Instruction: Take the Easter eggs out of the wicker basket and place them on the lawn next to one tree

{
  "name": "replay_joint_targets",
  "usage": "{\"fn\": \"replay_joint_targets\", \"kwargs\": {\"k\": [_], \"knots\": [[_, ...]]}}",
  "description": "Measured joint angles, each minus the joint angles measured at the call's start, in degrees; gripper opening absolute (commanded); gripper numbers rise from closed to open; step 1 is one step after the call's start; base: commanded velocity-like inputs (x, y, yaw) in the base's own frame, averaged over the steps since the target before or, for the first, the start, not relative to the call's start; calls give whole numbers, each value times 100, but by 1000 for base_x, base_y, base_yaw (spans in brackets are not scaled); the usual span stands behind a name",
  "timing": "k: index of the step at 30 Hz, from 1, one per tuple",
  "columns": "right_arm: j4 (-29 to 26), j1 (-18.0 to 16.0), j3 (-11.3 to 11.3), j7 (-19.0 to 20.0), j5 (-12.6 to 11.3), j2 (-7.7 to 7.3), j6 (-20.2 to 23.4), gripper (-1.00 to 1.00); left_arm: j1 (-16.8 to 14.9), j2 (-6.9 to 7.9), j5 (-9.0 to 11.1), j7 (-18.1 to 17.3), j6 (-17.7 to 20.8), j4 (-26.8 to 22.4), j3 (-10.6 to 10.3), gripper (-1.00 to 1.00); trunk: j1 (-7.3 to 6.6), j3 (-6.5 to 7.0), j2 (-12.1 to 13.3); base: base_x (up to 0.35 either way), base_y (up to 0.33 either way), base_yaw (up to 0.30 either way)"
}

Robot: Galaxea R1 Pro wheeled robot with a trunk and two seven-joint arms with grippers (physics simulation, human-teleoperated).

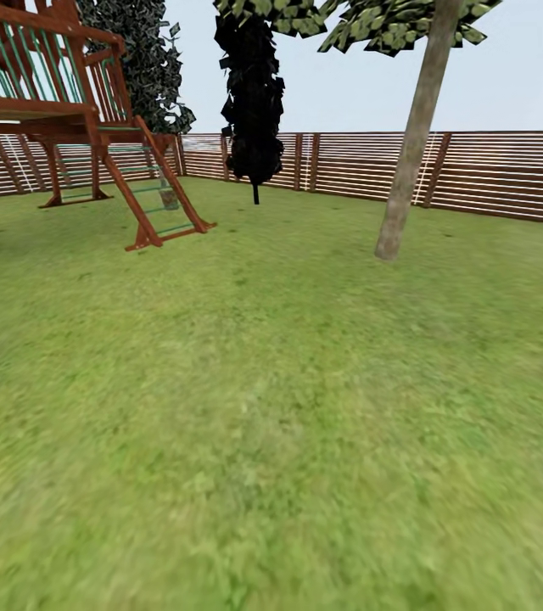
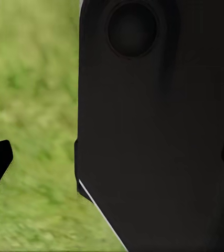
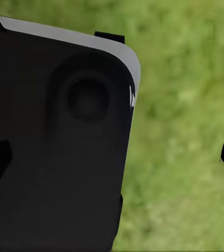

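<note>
1. The wide mottled green lawn is filling the lower and middle frame of the head view; no eggs or wicker basket are appearing on it, so I judge the robot is travelling.
2. The pale grey-beige straight-trunked tree is standing at upper right, a likely drop-off spot, with open grass all around its foot.
3. A thin-trunked, nearly black tree and a red-brown wooden play frame are crowding the upper left.
4. The brown slatted fence is bounding the far edge.
5. The left end effector and right end effector are showing dark fingertips spread wide, gripping nothing, above grass beside dark robot bodywork.
</note>
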Motion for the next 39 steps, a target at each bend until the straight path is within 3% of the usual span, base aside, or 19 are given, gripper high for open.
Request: {"fn": "replay_joint_targets", "kwargs": {"k": [28, 39], "knots": [[-2, 1, -4, 0, -9, 0, 0, 100, 0, 0, 0, 0, -1, 1, 0, 100, 0, 0, 0, 328, 0, 0], [-2, 0, -2, 15, -8, 0, -3, 100, 0, 0, 0, 0, -1, 0, 0, 100, 0, 0, 0, 328, 0, -98]]}}
